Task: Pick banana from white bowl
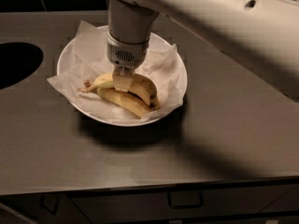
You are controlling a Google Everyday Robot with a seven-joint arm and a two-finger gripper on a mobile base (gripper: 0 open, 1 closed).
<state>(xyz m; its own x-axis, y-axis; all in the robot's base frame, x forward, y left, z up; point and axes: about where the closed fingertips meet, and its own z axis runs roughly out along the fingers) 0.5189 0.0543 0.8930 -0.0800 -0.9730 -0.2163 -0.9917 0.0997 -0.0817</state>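
Observation:
The white bowl [181, 80] sits on the dark counter, lined with crumpled white paper [88, 48]. In it lies the banana [135, 101], yellow with brown spots, apparently two fruits joined at a stem that points left. My gripper [122, 82] comes straight down from the white arm into the middle of the bowl and is closed on the upper banana around its middle. One pale finger shows in front of the fruit; the other is hidden behind it. The banana rests on the paper.
A dark round opening [16, 62] is cut into the counter at the far left. The counter's front edge runs along the bottom, with a drawer handle [185, 200] below. The white arm [224, 17] spans the upper right.

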